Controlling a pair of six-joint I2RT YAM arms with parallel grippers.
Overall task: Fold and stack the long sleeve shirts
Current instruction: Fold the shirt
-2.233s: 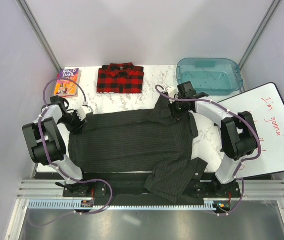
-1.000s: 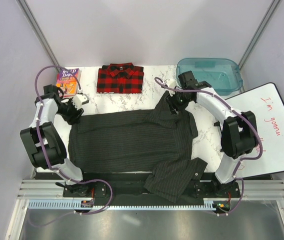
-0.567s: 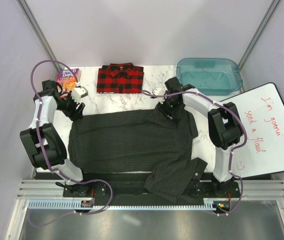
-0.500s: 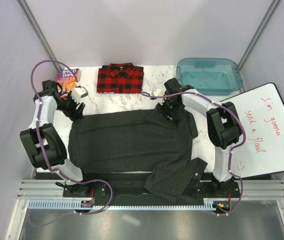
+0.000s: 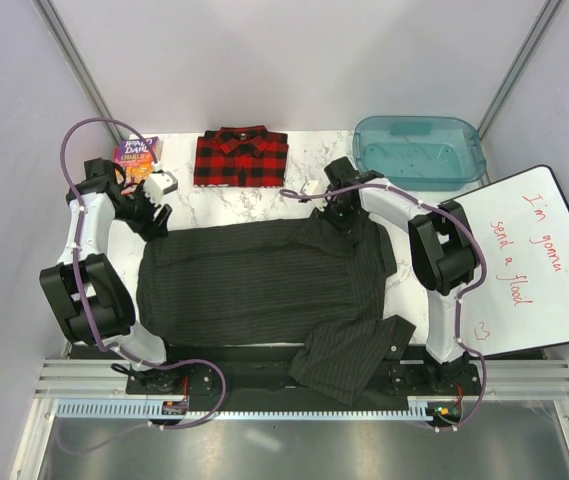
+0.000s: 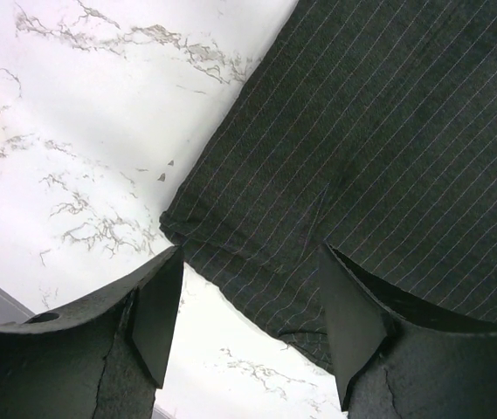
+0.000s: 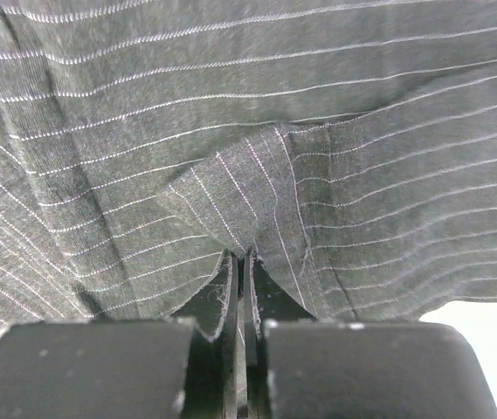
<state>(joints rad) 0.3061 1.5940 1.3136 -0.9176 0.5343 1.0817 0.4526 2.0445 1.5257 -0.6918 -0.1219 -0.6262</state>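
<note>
The dark charcoal pinstriped shirt lies spread across the table, one sleeve hanging over the near edge. The red-and-black plaid shirt lies folded at the back. My left gripper hovers open at the charcoal shirt's far left corner. In the left wrist view that corner lies just ahead of the left finger's tip, untouched. My right gripper is at the shirt's far right shoulder. In the right wrist view its jaws are shut on a small raised fold of the pinstriped fabric.
A colourful paperback book lies at the back left, close to my left arm. A blue-green plastic bin stands at the back right. A whiteboard with red writing lies to the right. Bare marble table shows behind the charcoal shirt.
My right gripper lowered at the shirt's far right shoulder and closed on a fold of fabric. My left gripper shifted back over the far left corner and opened wider.
</note>
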